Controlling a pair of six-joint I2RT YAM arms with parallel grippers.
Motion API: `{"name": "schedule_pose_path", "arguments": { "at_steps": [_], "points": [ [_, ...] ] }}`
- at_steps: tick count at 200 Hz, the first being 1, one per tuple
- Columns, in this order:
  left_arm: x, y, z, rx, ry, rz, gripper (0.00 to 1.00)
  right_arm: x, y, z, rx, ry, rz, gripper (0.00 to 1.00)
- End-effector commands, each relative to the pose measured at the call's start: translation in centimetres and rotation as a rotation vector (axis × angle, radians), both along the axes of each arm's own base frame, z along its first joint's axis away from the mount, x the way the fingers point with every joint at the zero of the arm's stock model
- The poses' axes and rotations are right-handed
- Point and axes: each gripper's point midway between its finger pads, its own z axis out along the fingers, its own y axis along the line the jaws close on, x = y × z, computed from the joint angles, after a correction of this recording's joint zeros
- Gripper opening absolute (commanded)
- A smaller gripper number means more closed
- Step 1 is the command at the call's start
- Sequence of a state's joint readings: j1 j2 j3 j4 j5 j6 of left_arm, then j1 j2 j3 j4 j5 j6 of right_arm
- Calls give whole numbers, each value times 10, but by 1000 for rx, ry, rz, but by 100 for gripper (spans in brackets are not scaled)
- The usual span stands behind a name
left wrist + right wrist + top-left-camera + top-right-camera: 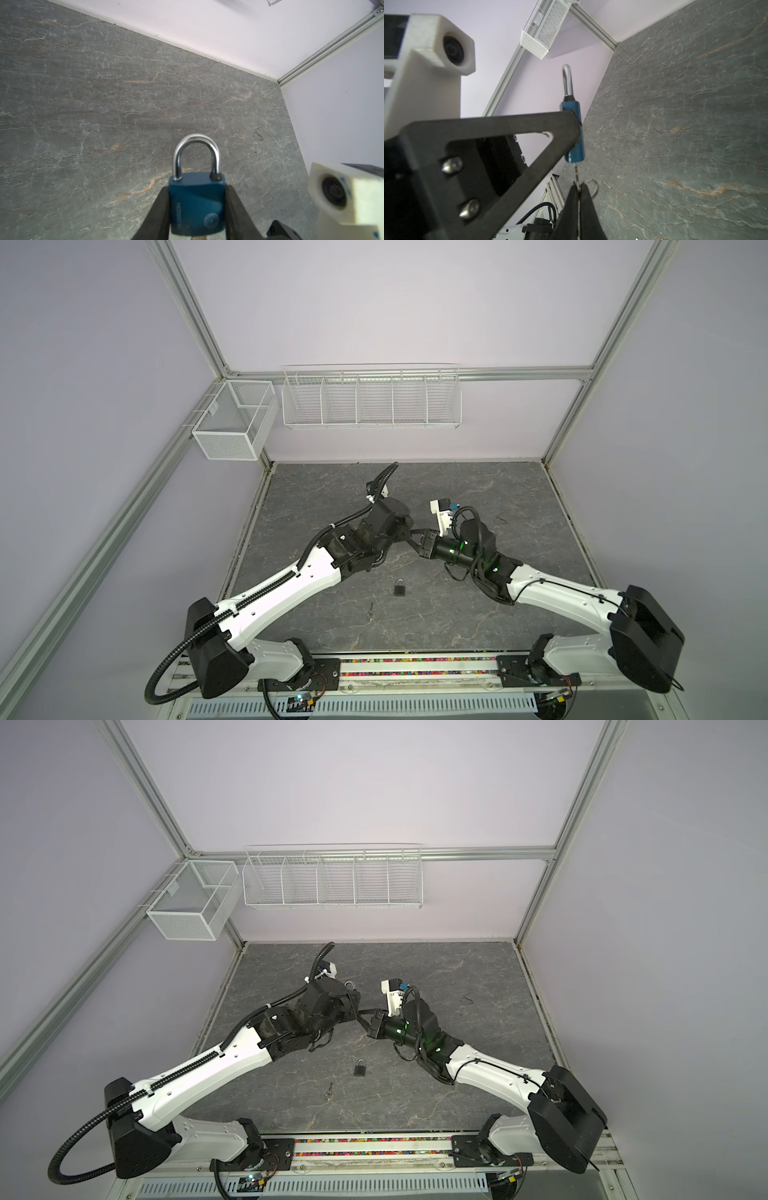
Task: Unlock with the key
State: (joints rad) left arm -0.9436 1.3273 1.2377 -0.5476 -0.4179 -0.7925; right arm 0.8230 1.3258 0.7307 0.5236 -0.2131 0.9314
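My left gripper (pixel 196 191) is shut on the blue padlock (pixel 196 207), its fingers against the two sides of the body, held off the grey table. The silver shackle (pixel 196 153) has both legs seated in the body. In the right wrist view my right gripper (pixel 578 185) is shut on the key (pixel 577 172), whose thin blade runs into the bottom of the padlock (pixel 576 151); the key ring (pixel 594 187) sticks out beside the fingertips. In a top view the two grippers meet mid-table, the right gripper (pixel 362 1017) at the bottom of the padlock body.
A black padlock (pixel 400 587) lies on the table (pixel 498 614) in front of the arms, with a second key (pixel 369 611) to its left. A mesh basket (pixel 235 418) and a wire rack (pixel 372 400) hang on the back walls.
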Motion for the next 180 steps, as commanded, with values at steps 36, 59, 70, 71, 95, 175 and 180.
{"name": "schedule_pose_path", "arguments": {
  "at_steps": [36,59,70,71,95,175,180],
  "points": [
    [-17,-12,-8,-67,66,-71,0,15,0,24,47,-101,-75,6],
    [-29,-14,-20,-54,130,-107,0,24,-6,30,55,-117,-140,6],
    [-32,-15,-21,-54,130,-115,0,27,-7,34,59,-127,-157,6],
    [-33,-15,-22,-54,130,-115,0,28,-7,34,58,-128,-158,6],
    [-32,-14,-23,-44,123,-111,0,26,0,37,49,-145,-135,6],
    [-4,-7,15,-100,-41,-13,0,2,-4,14,9,-118,-66,20],
    [-2,-6,16,-103,-45,-7,0,0,-5,12,10,-111,-60,22]
  ]
}}
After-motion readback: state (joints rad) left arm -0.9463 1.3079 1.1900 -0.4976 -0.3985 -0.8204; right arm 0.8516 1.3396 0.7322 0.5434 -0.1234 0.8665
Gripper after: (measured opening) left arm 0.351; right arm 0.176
